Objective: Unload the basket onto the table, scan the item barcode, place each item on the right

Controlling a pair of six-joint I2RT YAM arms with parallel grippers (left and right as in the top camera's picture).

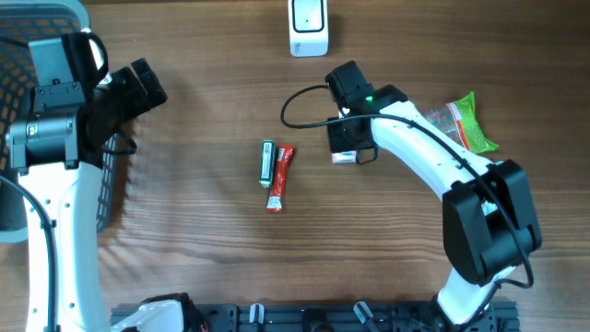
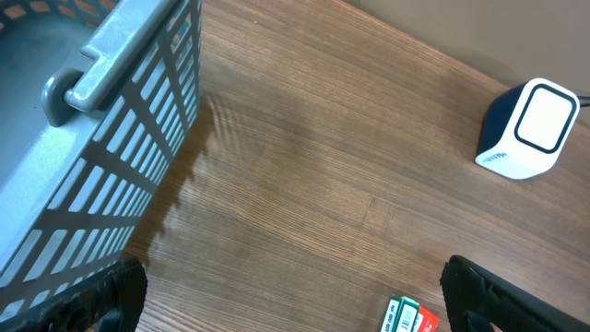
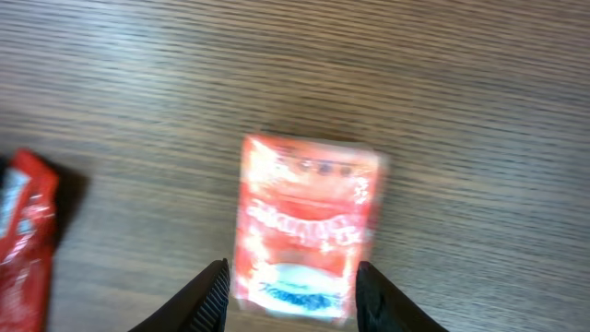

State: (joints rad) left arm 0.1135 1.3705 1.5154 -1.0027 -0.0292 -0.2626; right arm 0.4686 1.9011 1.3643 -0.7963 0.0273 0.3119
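Note:
A red packet (image 3: 304, 226) with white print lies flat on the wood, blurred, just below my right gripper (image 3: 290, 295). The fingers stand on either side of its near end, and I see no grip on it. From overhead only a sliver of the packet (image 1: 343, 158) shows under the right gripper (image 1: 348, 148). The white barcode scanner (image 1: 308, 26) stands at the far edge, also in the left wrist view as the scanner (image 2: 527, 129). My left gripper (image 1: 138, 88) hangs wide open beside the basket, holding nothing, its fingers (image 2: 111, 300) far apart.
A green bar (image 1: 267, 163) and a red bar (image 1: 279, 178) lie side by side mid-table. A green and red snack bag (image 1: 466, 122) lies at the right. A grey mesh basket (image 1: 111, 184) sits at the left edge, its rim (image 2: 111, 55) close to the left wrist.

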